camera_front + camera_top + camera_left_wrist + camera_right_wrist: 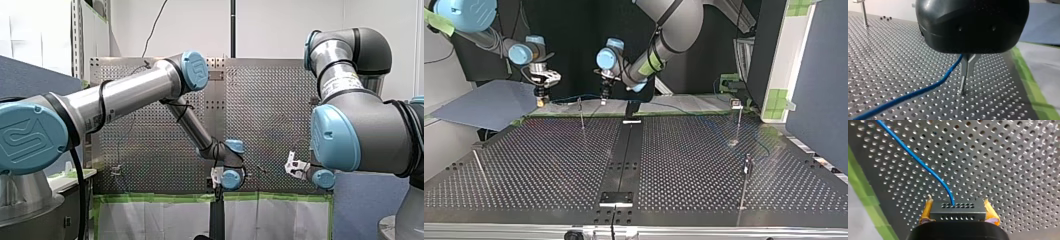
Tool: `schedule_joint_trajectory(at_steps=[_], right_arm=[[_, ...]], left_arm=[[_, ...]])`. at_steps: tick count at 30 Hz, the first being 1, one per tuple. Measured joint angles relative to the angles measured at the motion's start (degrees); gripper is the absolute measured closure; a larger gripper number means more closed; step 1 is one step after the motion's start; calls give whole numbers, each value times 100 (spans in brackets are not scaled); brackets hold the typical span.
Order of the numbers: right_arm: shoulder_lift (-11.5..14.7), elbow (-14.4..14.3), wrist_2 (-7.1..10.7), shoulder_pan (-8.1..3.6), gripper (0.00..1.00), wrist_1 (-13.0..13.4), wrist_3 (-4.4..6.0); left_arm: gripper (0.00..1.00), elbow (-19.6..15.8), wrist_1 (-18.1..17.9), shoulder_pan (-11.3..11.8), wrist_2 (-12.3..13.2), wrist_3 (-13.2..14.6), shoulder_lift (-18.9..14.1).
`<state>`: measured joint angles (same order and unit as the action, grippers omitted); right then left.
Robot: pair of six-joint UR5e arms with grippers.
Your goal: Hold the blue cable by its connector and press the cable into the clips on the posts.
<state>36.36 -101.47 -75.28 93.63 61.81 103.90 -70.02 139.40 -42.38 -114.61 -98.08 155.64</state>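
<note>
1. Nearest the right wrist lens sat the dark perforated block connector (958,211), clamped end to end by the right gripper (958,209). Its yellow pads (927,209) pressed on both ends, so your hold looked square and firm.
2. Out of the connector's face came the thin blue cable (923,166). It bent and ran off over the grey perforated metal table (1010,170), close to the edge lined with green tape (865,202).
3. You had the left gripper (963,88) standing tips-down, well above the table near that taped edge. Its metal fingers (967,66) were pressed together at the tips. The cable met them at the fork above, and I could not tell whether it was pinched there or only guided.
4. From across the table, both grippers were at the taped edge with a thin upright metal post (582,114) between them. Its clip was too small to make out. A clip-topped post (738,120) and a third post (747,172) stood well apart from them, toward the side edge.
5. You seemed to be bringing the cable to the nearest post, with it already run through the clips on the far posts.
6. To do this well, you needed the connector grip unchanged and the run between the grippers lightly taut. The cable wanted lining up with the clip's mouth first and then pressing straight in. A sideways shove would likely have bent so thin a post or let the cable skip past.
</note>
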Motion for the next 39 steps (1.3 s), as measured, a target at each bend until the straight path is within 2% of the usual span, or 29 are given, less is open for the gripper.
schedule_joint_trajectory(at_steps=[6,18,24,39], right_arm=[[-8,62,-12,-58,100,22,65],[-26,116,-38,-93,100,37,-2],[-41,184,-53,-92,100,23,-20],[-60,318,-82,-94,100,-2,-8]], left_arm=[[100,94,15,1,58,-7,33],[100,636,341,-38,167,-192,523],[100,853,457,-16,167,-202,554],[100,1036,585,33,145,-172,557]])
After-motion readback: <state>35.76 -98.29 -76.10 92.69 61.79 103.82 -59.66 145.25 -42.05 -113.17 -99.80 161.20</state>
